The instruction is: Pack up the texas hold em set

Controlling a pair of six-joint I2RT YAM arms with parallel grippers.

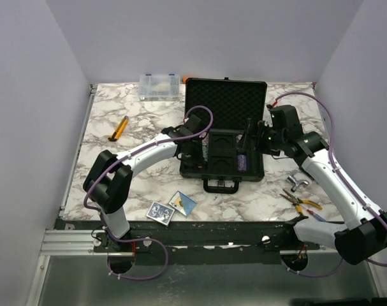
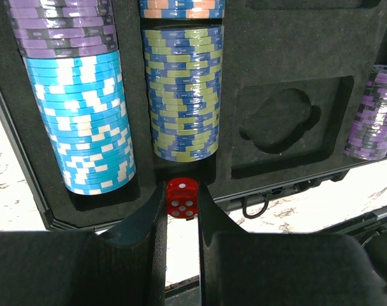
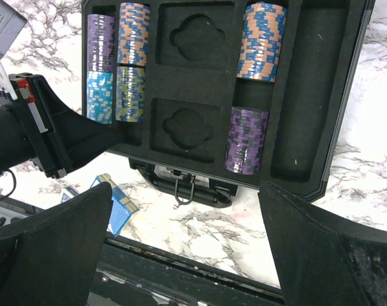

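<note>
The black case (image 1: pixel 192 171) lies open mid-table with its foam lid up. Its tray (image 2: pixel 282 76) holds several chip stacks, among them a light blue one (image 2: pixel 85 127) and a green-blue one (image 2: pixel 183 95). My left gripper (image 2: pixel 182 205) is shut on a red die (image 2: pixel 182 197), held just above the near end of the green-blue stack's slot. My right gripper (image 3: pixel 187 236) hangs open and empty over the right part of the case's tray. Two blue-white card decks (image 1: pixel 160 211) (image 1: pixel 182 203) lie on the table near the front edge.
A clear organizer box (image 1: pixel 160 87) sits at the back left. An orange-handled tool (image 1: pixel 120 128) lies on the left. Pliers and other tools (image 1: pixel 301 204) lie right of the case. Two card-shaped recesses (image 3: pixel 183 124) in the tray hold nothing.
</note>
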